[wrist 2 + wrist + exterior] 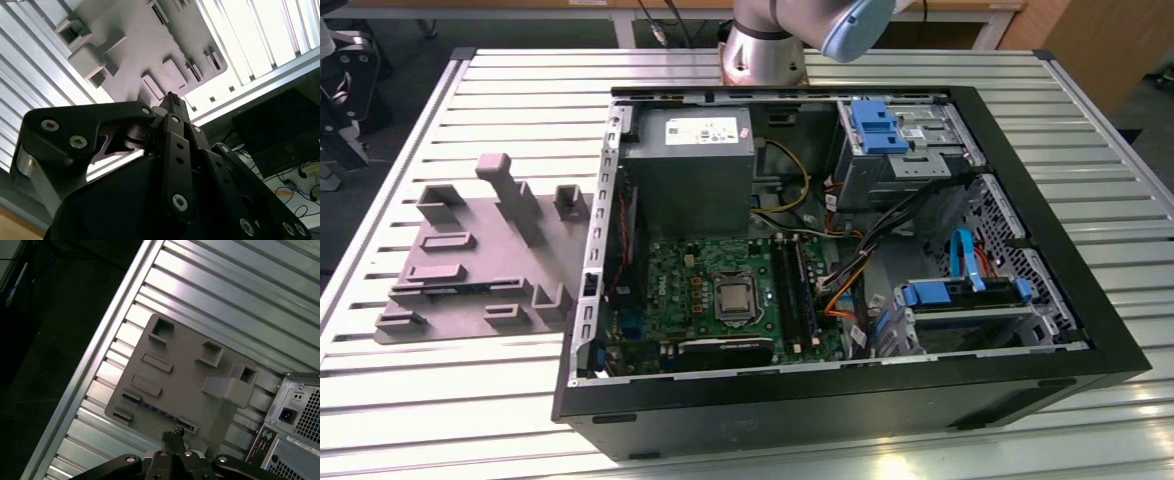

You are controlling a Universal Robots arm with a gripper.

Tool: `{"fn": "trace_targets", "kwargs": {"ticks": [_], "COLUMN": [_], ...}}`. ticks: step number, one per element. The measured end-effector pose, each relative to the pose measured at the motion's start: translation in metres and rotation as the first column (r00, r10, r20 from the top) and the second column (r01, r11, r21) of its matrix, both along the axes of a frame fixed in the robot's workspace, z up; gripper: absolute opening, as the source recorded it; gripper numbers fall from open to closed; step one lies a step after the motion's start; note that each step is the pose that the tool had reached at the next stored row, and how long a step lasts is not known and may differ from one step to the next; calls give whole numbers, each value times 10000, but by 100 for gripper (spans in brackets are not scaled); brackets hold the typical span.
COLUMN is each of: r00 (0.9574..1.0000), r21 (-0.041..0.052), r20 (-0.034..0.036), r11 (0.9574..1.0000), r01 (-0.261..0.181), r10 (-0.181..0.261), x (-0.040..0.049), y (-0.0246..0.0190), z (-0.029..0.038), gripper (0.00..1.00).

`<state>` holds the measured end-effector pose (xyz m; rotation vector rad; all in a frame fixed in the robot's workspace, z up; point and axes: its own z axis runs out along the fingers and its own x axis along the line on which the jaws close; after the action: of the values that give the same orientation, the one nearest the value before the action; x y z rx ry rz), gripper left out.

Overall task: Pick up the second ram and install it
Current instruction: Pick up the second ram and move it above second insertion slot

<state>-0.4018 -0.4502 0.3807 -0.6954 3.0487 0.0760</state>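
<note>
The pincer (pixel 173 433), pressed together with nothing in it, points at the grey holder (pixel 467 250) at the exterior view's left, where the memory stick (pixel 156 409) stands in its slot, so I think it could bump the stick if it comes down shut.

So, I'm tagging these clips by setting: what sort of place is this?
Most likely a robotics lab or workshop. An open desktop computer case lies on a slatted metal table, a grey fixture plate sits beside it, and a robot arm's base rises just beyond the case.
</note>
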Motion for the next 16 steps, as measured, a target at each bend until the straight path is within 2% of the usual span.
{"fn": "trace_targets", "kwargs": {"ticks": [8, 16], "r00": [9985, 9916], "r21": [-1, -1], "r20": [-1, -1], "r11": [9985, 9916], "r01": [-547, -1295], "r10": [547, 1295], "x": [-3, -3], "y": [-1, -1], "z": [0, -1], "gripper": [11, 11]}}
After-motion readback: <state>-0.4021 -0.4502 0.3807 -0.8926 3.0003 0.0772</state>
